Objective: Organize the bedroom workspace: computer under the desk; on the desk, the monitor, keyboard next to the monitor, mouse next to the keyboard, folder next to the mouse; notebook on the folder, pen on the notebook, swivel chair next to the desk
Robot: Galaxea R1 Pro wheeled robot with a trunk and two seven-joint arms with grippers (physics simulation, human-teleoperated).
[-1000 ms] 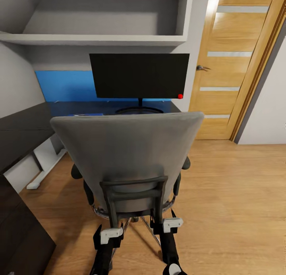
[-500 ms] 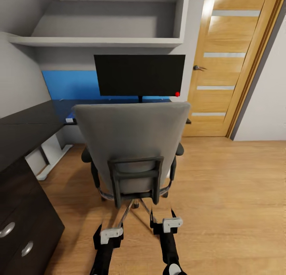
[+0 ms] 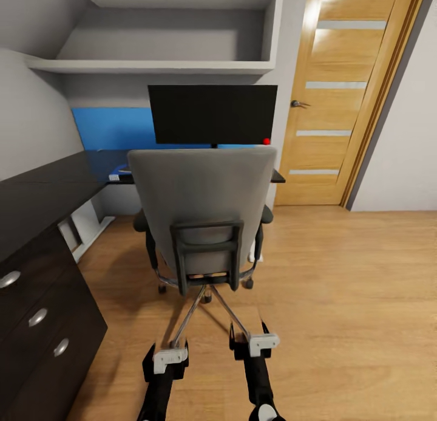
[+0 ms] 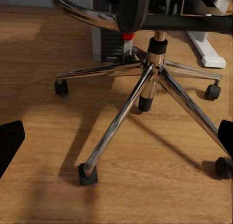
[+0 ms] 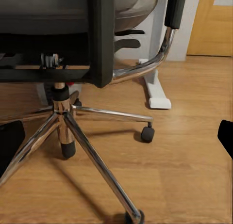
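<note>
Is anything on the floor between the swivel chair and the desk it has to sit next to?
Nothing visible. The swivel chair already stands at the desk, its back toward the camera, below the monitor. In the right wrist view, bare wood floor lies between its casters and the desk's white foot.

Legible markings: none.
No text, label, brand, number or sign can be read on any surface in these views.

Monitor (image 3: pixel 212 113) on desk (image 3: pixel 42 187); swivel chair (image 3: pixel 203 211) on floor (image 3: pixel 340 287).
</note>
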